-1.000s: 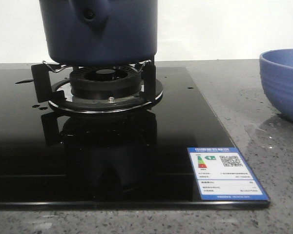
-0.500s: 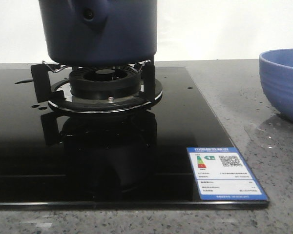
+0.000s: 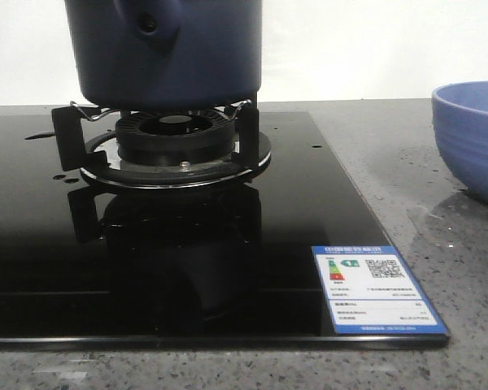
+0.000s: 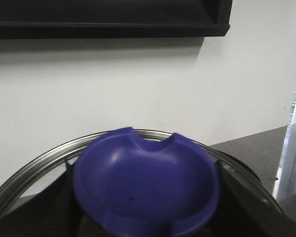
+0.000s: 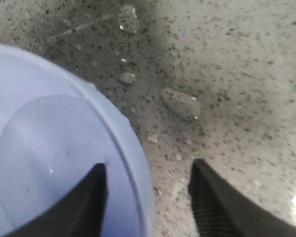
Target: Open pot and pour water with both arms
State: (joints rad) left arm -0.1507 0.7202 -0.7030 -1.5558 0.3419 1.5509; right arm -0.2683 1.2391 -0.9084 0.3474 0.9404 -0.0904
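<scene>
The dark navy pot (image 3: 195, 57) stands on the burner's supports (image 3: 175, 138), its handle stub (image 3: 150, 24) facing me; its top is cut off by the frame. In the left wrist view my left gripper (image 4: 145, 197) is shut on a blue knob (image 4: 143, 182) of a lid with a steel rim (image 4: 34, 168). I cannot tell whether the lid rests on the pot. My right gripper (image 5: 148, 177) is open astride the rim of the light-blue bowl (image 5: 49, 148), one finger inside, one outside. Water droplets (image 5: 180, 103) lie on the counter. Neither gripper shows in the front view.
The black glass hob (image 3: 187, 268) carries a blue and white label (image 3: 378, 288) at its front right corner. The light-blue bowl (image 3: 472, 138) stands on the speckled grey counter at the right, with a thin wet patch (image 3: 423, 215) beside it. A white wall lies behind.
</scene>
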